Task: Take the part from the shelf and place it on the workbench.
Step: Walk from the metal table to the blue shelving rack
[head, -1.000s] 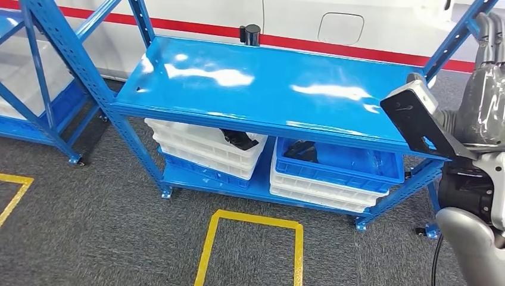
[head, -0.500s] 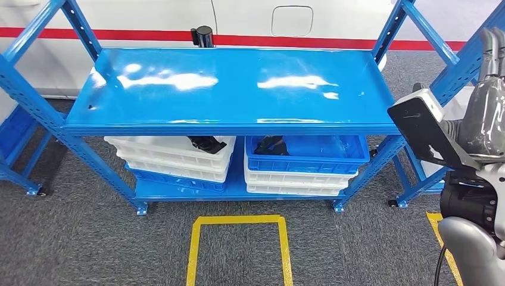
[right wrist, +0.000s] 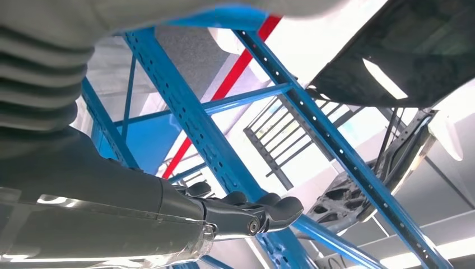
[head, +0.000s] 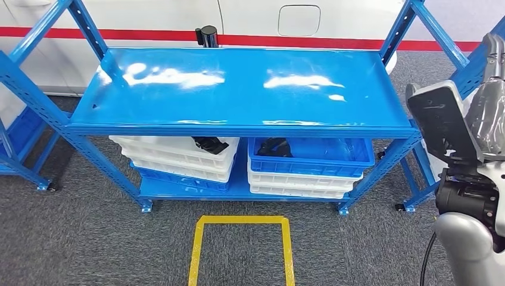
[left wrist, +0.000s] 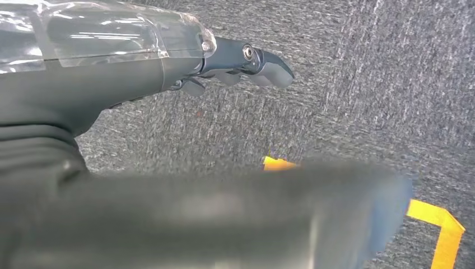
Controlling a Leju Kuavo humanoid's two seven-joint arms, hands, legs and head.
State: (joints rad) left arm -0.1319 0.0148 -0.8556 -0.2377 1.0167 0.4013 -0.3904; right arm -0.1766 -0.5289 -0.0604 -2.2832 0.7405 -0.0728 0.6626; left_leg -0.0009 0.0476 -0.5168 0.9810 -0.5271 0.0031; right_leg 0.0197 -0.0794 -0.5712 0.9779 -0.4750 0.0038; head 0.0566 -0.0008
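A blue rack [head: 244, 89] stands in front of me, its top shelf bare and glossy. On its bottom shelf, a black part [head: 209, 144] lies in the top white bin [head: 178, 152] of a stack, and another black part [head: 273, 146] lies in a blue bin [head: 312, 156] on white bins. My right hand [head: 489, 89] is raised at the right edge of the head view, beside the rack's right post; in the right wrist view the right hand [right wrist: 246, 213] holds nothing, fingers stretched out. My left hand [left wrist: 235, 61] hangs over the grey carpet, fingers straight, holding nothing.
A black cylinder [head: 208, 36] stands behind the top shelf's back edge. More blue racks stand at the left [head: 18, 119] and the right [head: 470, 56]. A yellow taped box [head: 241, 241] marks the carpet before the rack. A white panel with a red stripe [head: 333, 42] runs behind.
The whole picture has swung, so the camera has turned to face the rack squarely. My right forearm now stands more upright at the right edge.
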